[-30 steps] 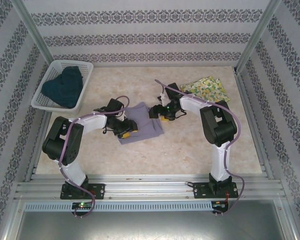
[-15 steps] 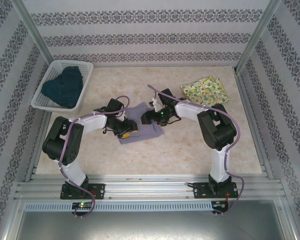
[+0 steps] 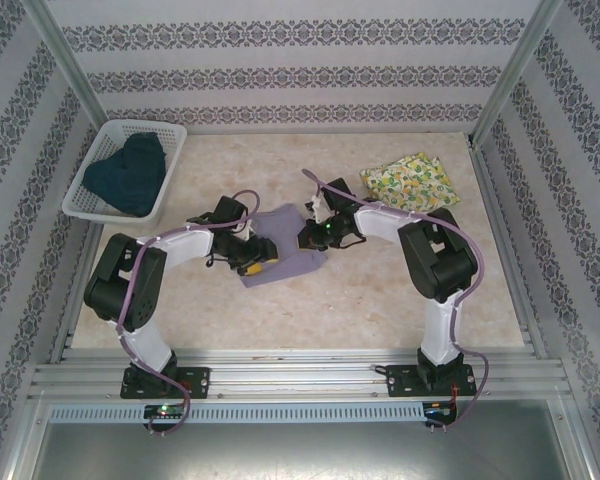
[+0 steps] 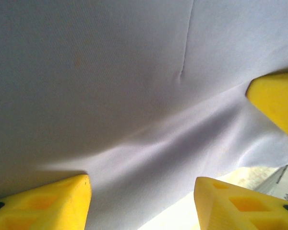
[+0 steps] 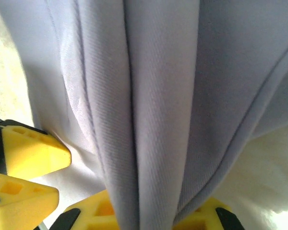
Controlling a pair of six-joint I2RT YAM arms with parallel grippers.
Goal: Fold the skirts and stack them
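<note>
Right gripper [image 3: 317, 234] pinches a gathered fold at the right edge of the grey skirt [image 3: 285, 252], which lies mid-frame between both arms. The left gripper [image 3: 252, 256], fingers spread, sits over its left part, so the fold likely travels leftward.

From above, both wrists cover parts of the plain grey-lavender cloth skirt [image 3: 288, 245]; in my right wrist feed its folds hide the jaws' tips.
</note>
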